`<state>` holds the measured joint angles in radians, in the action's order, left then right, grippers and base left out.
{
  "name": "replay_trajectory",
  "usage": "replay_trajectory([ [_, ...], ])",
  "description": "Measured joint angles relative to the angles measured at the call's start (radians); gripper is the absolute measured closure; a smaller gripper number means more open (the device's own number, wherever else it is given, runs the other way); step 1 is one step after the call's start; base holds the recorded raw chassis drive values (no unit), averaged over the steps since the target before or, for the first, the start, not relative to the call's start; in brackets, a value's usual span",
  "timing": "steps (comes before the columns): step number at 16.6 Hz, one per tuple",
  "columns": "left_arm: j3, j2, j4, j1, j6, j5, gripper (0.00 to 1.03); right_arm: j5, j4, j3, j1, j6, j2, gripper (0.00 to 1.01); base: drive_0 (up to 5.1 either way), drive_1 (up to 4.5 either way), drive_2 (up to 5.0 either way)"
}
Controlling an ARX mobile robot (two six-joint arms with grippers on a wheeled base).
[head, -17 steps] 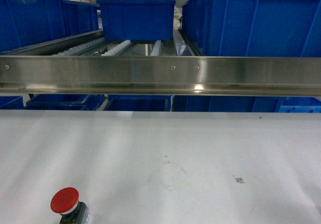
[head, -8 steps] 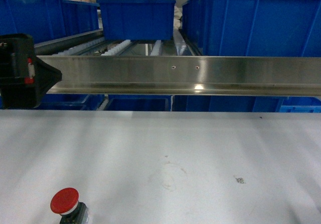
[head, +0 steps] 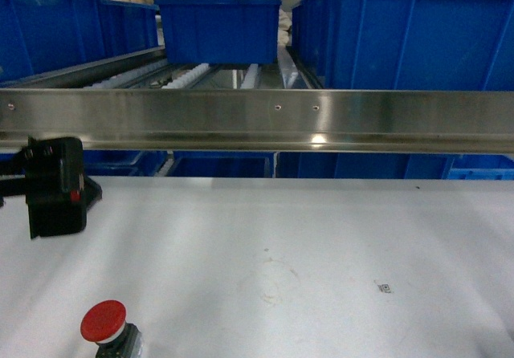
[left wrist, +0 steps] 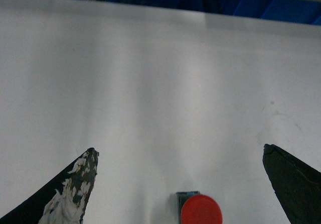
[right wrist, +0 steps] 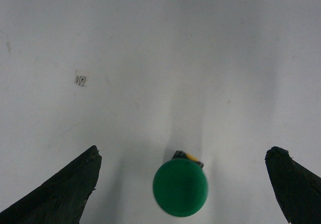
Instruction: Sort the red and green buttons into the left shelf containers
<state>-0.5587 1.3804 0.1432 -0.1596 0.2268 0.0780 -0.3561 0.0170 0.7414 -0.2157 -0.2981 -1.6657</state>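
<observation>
- Red button (head: 104, 321) stands on the white tabletop (head: 321, 246) at the near left edge of the head view, red cap up on a dark body; bottom of the body is cut off by the frame.
- Left wrist view: the same red button (left wrist: 201, 210) sits low in frame between the two dark fingertips, touching neither. Left tool (left wrist: 180, 156) is spread wide, released, nothing in it. The left fingertip (left wrist: 80, 176) has worn, whitish patches.
- Head view: a black block of the left arm (head: 55, 186) shows at the left edge, above the tabletop, back from the red button. Fingers not visible from here.
- Green button (right wrist: 180, 186) shows only in the right wrist view: round green cap, seen from above, a bit of yellow and dark body peeking out behind it. It rests on the tabletop between the right fingertips, clear of both.
- Right tool (right wrist: 183, 153) is spread wide, released, holding nothing. It is out of the head view.
- Small printed mark (right wrist: 81, 79) on the tabletop, up and left of the green button.
- Steel rail (head: 257, 120) runs across the far side of the tabletop.
- Blue tubs (head: 72, 29) line the shelf behind the rail at left, one more (head: 218, 29) at centre on rollers, a large one (head: 409, 33) at right. More blue tubs show under the rail.
- Neither button is in a tub.
</observation>
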Motion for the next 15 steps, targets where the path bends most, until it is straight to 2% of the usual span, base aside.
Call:
replay_trajectory([
  [1,0.025,0.018,0.023,-0.005,0.01,0.013,0.05,-0.014,-0.012,-0.007,0.006,-0.017,-0.008,0.03,0.0,0.0,0.0],
  [3,0.064,0.047,0.067,-0.017,0.002,0.029,0.05,0.003,0.043,-0.037,0.043,-0.038,-0.032,0.03,0.0,0.0,0.0],
  [5,0.072,0.047,0.07,-0.021,-0.002,0.032,0.05,0.072,0.132,-0.104,0.101,-0.063,-0.045,0.03,0.0,0.0,0.0],
  [6,0.072,0.047,0.071,-0.021,-0.004,0.031,0.05,0.124,0.188,-0.133,0.125,-0.083,-0.045,0.03,0.0,0.0,0.0],
  [8,0.072,0.047,0.071,-0.021,-0.006,0.032,0.05,0.143,0.202,-0.132,0.128,-0.097,-0.045,0.03,0.0,0.0,0.0],
  [15,0.072,0.047,0.071,-0.021,-0.01,0.034,0.05,0.143,0.2,-0.132,0.123,-0.1,-0.045,0.03,0.0,0.0,0.0],
])
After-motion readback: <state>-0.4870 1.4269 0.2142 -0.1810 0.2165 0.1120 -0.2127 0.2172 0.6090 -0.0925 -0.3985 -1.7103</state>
